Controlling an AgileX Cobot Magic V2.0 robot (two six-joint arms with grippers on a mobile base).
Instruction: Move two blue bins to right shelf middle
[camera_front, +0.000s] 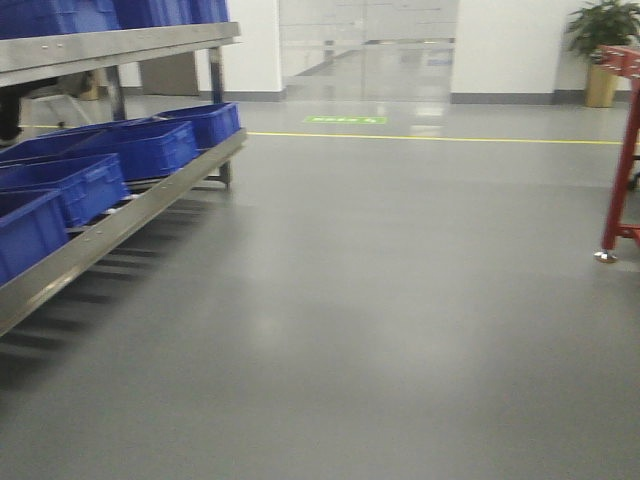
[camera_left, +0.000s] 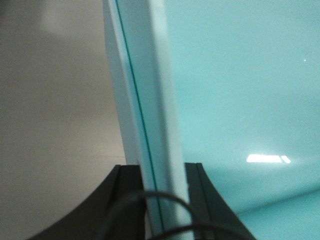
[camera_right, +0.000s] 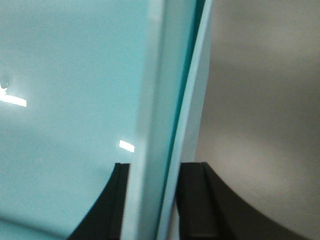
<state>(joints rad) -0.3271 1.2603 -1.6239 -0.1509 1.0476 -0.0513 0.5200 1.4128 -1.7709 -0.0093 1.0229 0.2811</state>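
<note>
Bin (camera_left: 240, 90) is held between both arms. The left jaws pinch its left wall (camera_left: 150, 115) and the right jaws pinch the opposite wall (camera_right: 165, 100), so its body lies inward of each pair and neither arm is nearer. I cannot tell which way its long axis runs. Beyond the jaws lies grey floor (camera_front: 380, 300). Ahead and left, a metal shelf (camera_front: 120, 215) carries more blue bins (camera_front: 150, 148). Far ahead and right stands a red rack (camera_front: 622, 150), probably the target, so the carry must swing rightward.
</note>
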